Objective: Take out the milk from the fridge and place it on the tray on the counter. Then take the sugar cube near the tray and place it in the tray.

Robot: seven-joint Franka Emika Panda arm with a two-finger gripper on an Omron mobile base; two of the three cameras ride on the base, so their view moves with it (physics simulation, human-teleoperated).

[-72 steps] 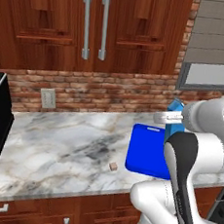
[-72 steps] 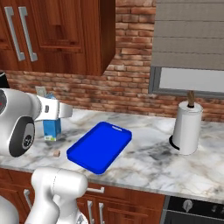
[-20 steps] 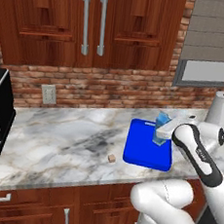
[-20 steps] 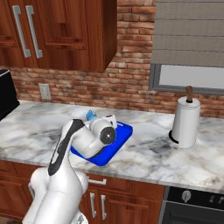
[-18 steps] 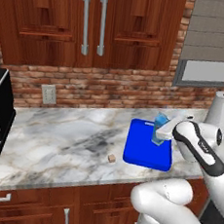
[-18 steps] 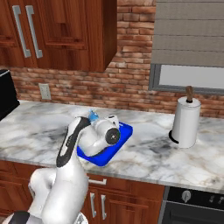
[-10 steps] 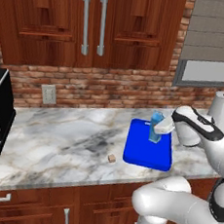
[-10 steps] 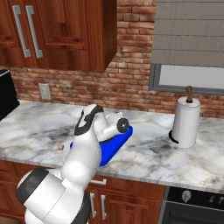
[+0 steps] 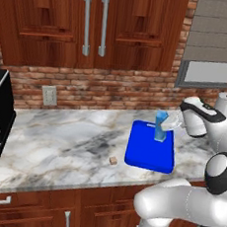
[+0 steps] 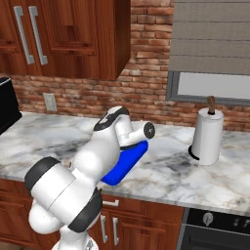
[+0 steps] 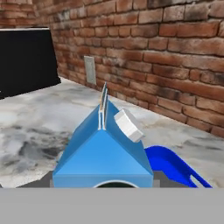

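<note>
One blue milk carton (image 9: 160,126) is held upright above the bright-blue tray (image 9: 143,153), the gripper (image 9: 170,123) clamped around it; the sugar cube (image 9: 113,160) lies nearby on the marble counter (image 9: 57,144).

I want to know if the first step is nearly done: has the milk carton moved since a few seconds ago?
Yes. The milk carton was closer to the robot; now it is held over the tray's far end, nearer the brick wall.

A home kitchen. A white marble counter (image 9: 68,140) runs along a red brick wall (image 9: 103,89) under reddish-brown wooden cabinets (image 9: 95,24). A paper-towel roll (image 10: 206,136) stands beside an oven (image 10: 215,229).
</note>
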